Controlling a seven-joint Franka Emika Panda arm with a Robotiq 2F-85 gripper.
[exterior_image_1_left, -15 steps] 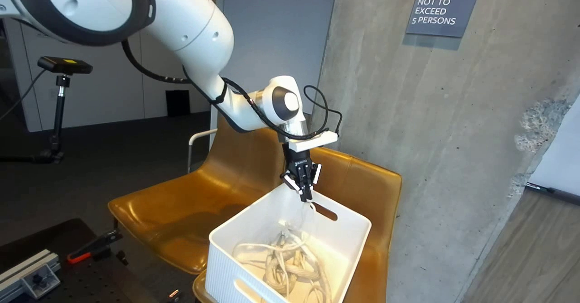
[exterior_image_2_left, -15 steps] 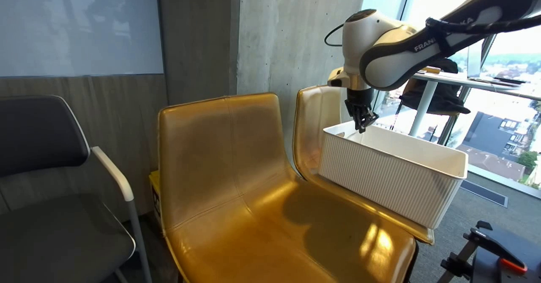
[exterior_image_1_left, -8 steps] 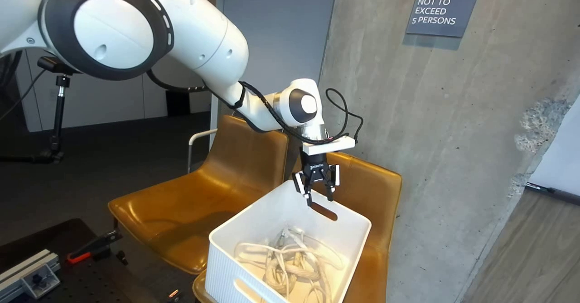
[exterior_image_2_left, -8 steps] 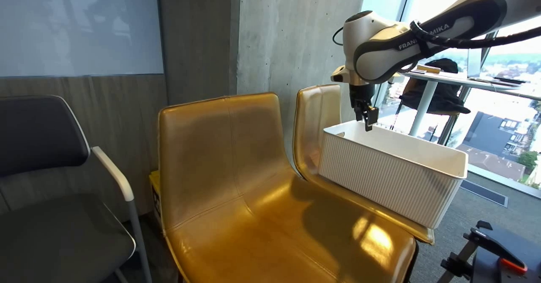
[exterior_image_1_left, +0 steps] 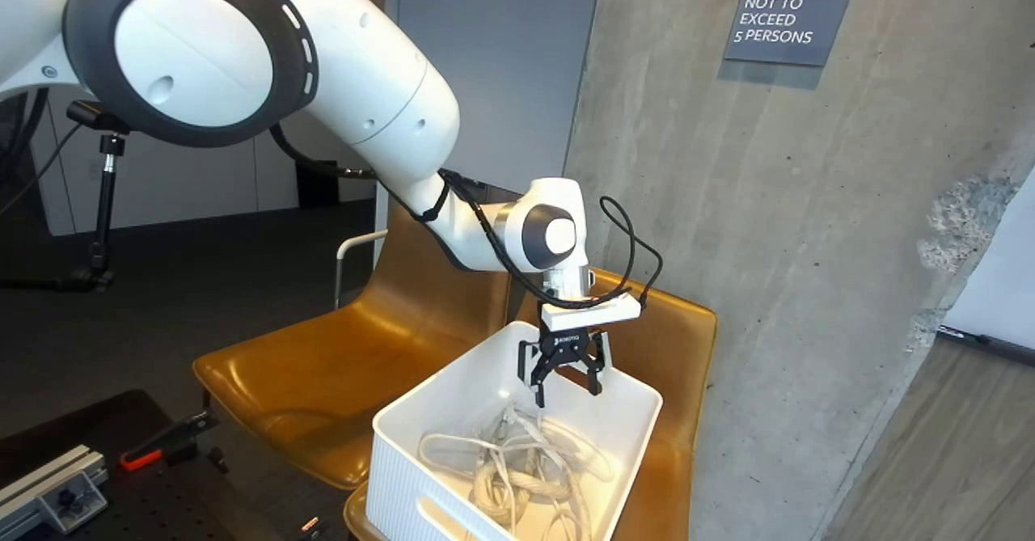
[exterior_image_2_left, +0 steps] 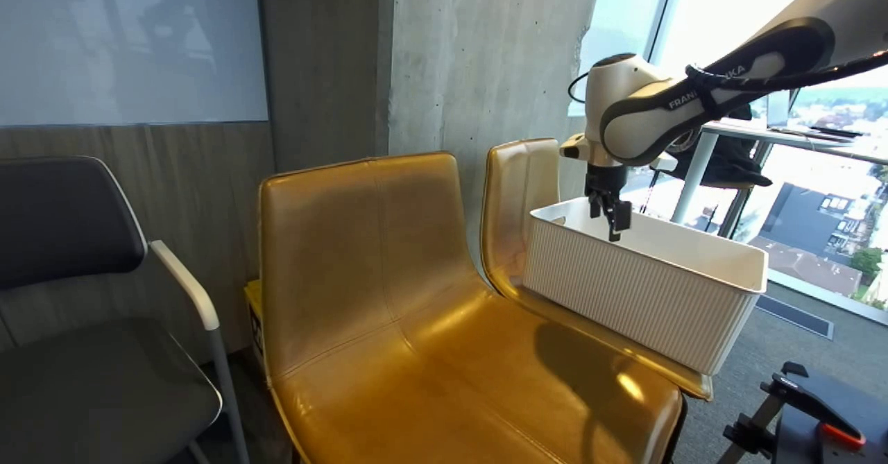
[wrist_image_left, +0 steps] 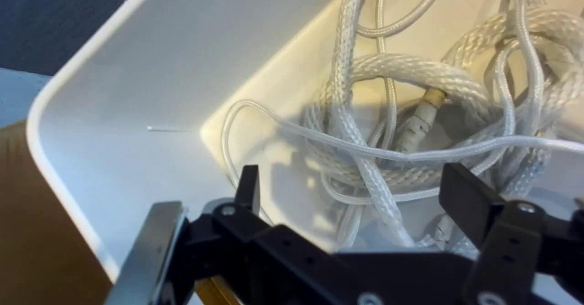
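So your black fingers [wrist_image_left: 467,200] are spread wide apart, pointing down over the opening of a white rectangular plastic bin with ribbed sides [exterior_image_2_left: 638,297], at the end nearest the backrest. The thick white braided rope [wrist_image_left: 342,90] is loosely coiled on the bin's floor, lower than your fingers, and a thin white cord [wrist_image_left: 410,156] runs right across the top of it. The bin's parked on a shiny tan leather-look chair [exterior_image_2_left: 524,200], and you've got a matching tan chair [exterior_image_2_left: 361,242] just beside that. In an exterior view there's a blue-grey occupancy sign [exterior_image_1_left: 792,11] on the concrete wall [exterior_image_1_left: 687,201].
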